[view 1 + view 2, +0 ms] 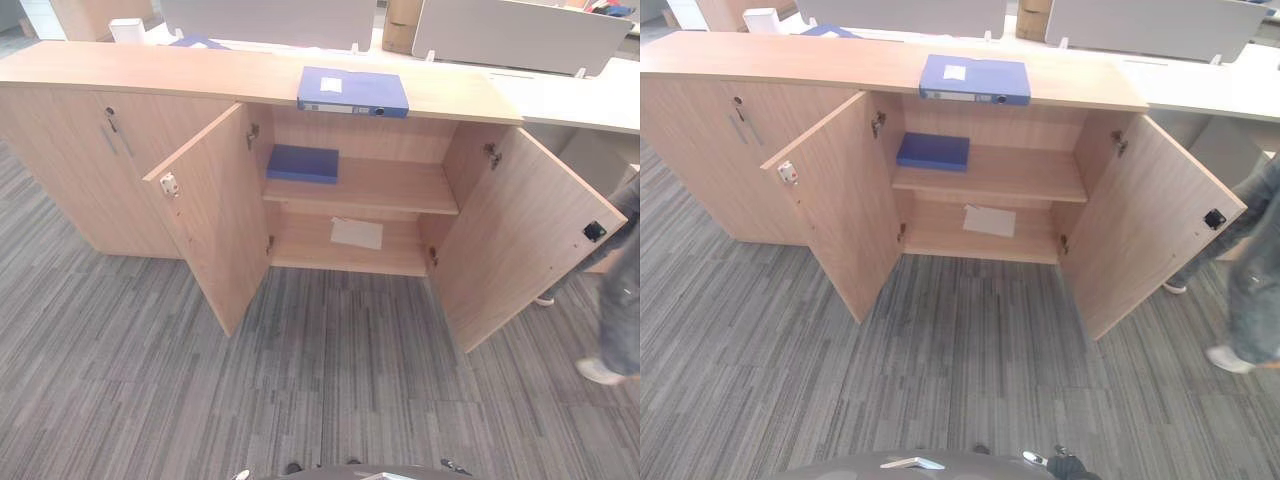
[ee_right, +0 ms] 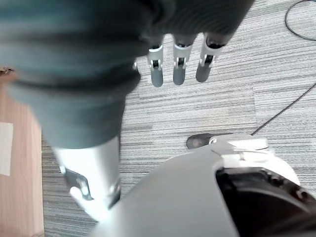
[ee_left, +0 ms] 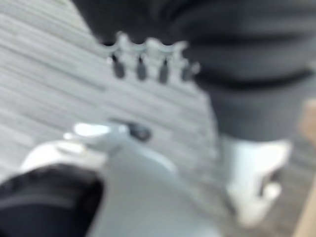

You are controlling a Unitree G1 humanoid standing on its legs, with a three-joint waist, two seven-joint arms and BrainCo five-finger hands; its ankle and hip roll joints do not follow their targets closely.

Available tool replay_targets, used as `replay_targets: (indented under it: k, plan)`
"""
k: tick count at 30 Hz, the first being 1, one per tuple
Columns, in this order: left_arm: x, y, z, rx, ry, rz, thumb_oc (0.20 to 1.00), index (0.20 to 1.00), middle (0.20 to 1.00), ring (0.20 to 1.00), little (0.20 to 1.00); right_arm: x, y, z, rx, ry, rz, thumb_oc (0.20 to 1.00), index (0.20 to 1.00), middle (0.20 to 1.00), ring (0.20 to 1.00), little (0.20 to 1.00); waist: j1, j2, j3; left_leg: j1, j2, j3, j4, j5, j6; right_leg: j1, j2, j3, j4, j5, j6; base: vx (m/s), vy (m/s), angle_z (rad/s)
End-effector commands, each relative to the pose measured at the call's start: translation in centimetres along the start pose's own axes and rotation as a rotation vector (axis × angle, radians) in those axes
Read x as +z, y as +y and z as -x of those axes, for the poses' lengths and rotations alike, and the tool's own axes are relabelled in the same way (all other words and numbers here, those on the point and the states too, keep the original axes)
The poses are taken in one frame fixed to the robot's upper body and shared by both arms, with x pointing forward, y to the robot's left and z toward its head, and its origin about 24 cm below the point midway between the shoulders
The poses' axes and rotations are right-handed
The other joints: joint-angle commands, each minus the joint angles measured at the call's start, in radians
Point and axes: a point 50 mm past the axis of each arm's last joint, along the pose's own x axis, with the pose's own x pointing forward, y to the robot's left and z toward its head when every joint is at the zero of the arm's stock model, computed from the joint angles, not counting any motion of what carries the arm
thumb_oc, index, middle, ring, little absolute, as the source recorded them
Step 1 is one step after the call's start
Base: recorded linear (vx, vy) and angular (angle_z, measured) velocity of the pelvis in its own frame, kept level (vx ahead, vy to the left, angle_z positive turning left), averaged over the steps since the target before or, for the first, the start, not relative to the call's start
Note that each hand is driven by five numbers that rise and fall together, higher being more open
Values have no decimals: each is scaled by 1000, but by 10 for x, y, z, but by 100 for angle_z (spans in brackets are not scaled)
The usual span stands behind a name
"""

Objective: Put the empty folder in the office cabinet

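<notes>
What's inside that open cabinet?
On the cabinet's upper shelf lies a flat blue folder, at its left end. A white sheet lies on the bottom shelf. The closed left section's contents are hidden.

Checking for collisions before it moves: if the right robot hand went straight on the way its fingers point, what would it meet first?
Probably the grey carpet floor; the right robot hand hangs open above it.

Both hands hang idle over the grey striped carpet [image 2: 217,108].

The silver left hand [image 3: 148,54] with dark fingertips holds nothing, fingers straight and relaxed above that carpet; the silver right hand [image 2: 180,57] does likewise, thumb apart from its fingers.
</notes>
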Motion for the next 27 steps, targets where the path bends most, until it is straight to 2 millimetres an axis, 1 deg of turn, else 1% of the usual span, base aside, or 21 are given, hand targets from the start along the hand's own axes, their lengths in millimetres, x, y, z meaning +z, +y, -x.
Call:
replay_targets:
  k: [1, 5, 27]
  plan:
    - [5, -27, -9, -64, 9, 2, 1000, 1000, 1000, 1000, 1000, 29, -11, -1, -21, -62, 103, 1000, 1000, 1000, 1000, 1000, 6, 48, 21, 15, -8, 26, -1, -110, -5, 18, 46, -44, 4, -61, 43, 0, 0, 0]
    - [3, -30, -9, -105, 32, 42, 1000, 1000, 1000, 1000, 1000, 30, -11, -1, -20, -63, 104, 1000, 1000, 1000, 1000, 1000, 4, 47, 22, 14, -8, 26, -1, -110, -5, 16, 46, -43, 4, -59, 44, 0, 0, 0]
    - [-1, -27, -8, -95, 35, 35, 1000, 1000, 1000, 1000, 1000, 26, -12, -1, -19, -56, 68, 1000, 1000, 1000, 1000, 1000, 1, 50, 22, 11, -8, 30, -1, -109, -5, 12, 47, -42, 4, -58, 43, 0, 0, 0]
